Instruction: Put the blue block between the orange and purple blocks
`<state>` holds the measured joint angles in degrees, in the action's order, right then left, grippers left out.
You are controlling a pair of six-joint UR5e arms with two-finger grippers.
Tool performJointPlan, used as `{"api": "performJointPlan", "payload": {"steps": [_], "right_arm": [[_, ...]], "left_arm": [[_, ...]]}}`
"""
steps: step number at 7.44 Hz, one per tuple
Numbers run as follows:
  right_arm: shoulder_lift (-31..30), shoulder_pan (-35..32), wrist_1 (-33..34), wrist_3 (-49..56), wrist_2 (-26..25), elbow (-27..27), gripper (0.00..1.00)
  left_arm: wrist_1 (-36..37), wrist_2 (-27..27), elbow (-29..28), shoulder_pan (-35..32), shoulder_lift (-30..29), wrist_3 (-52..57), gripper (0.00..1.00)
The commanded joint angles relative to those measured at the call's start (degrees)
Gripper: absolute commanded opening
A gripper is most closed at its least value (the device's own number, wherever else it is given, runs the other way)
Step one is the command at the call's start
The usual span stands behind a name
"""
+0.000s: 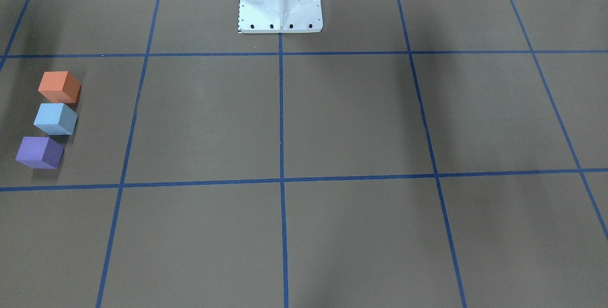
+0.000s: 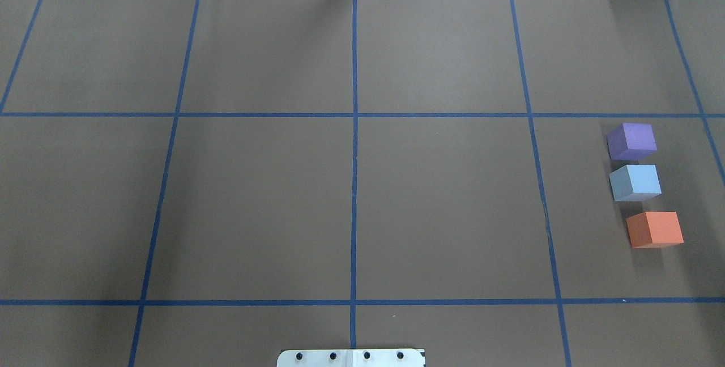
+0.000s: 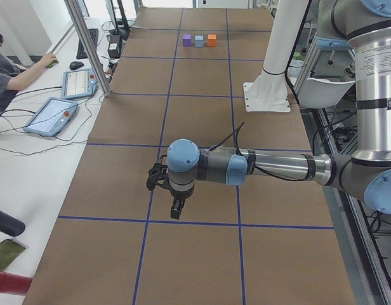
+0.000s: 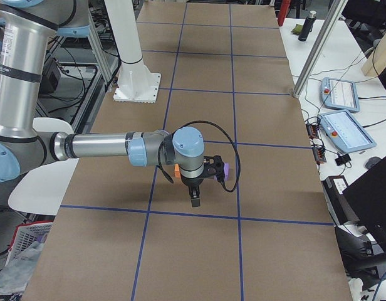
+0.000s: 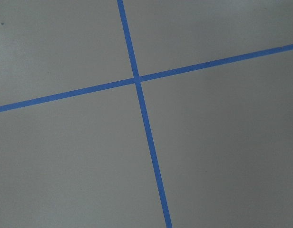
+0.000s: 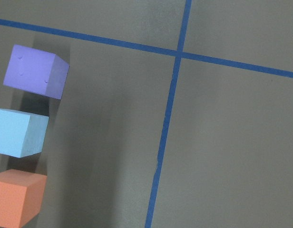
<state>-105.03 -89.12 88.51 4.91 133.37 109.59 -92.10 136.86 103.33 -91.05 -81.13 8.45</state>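
The blue block [image 2: 635, 182] sits on the table in a row between the purple block [image 2: 631, 141] and the orange block [image 2: 655, 229], with small gaps on both sides. The row also shows in the front-facing view, with the orange block [image 1: 59, 87], the blue block [image 1: 55, 119] and the purple block [image 1: 40, 152], and in the right wrist view [image 6: 18, 132]. My right gripper [image 4: 194, 197] hangs above the table close to the blocks and shows only in the exterior right view. My left gripper [image 3: 174, 208] shows only in the exterior left view, far from the blocks. I cannot tell whether either is open or shut.
The brown table [image 2: 362, 186] is marked with a blue tape grid. The white robot base [image 1: 280, 1] stands at the robot's edge. Tablets, cables and a seated operator [image 3: 11, 67] are on the side bench beyond the table.
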Motion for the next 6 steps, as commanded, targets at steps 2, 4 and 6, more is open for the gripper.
{"api": "performJointPlan", "payload": {"steps": [2,4,6], "right_arm": [[0.09,0.0,0.0,0.01,0.05,0.01,1.0],[0.18,0.0,0.0,-0.08,2.4,-0.07,1.0],[0.18,0.0,0.0,0.01,4.79,-0.16,1.0]], "left_arm": [[-0.01,-0.02,0.03,0.0,0.09,-0.1,1.0],[-0.01,-0.02,0.03,0.0,0.09,-0.28,1.0],[-0.01,-0.11,0.03,0.0,0.09,-0.28,1.0]]}}
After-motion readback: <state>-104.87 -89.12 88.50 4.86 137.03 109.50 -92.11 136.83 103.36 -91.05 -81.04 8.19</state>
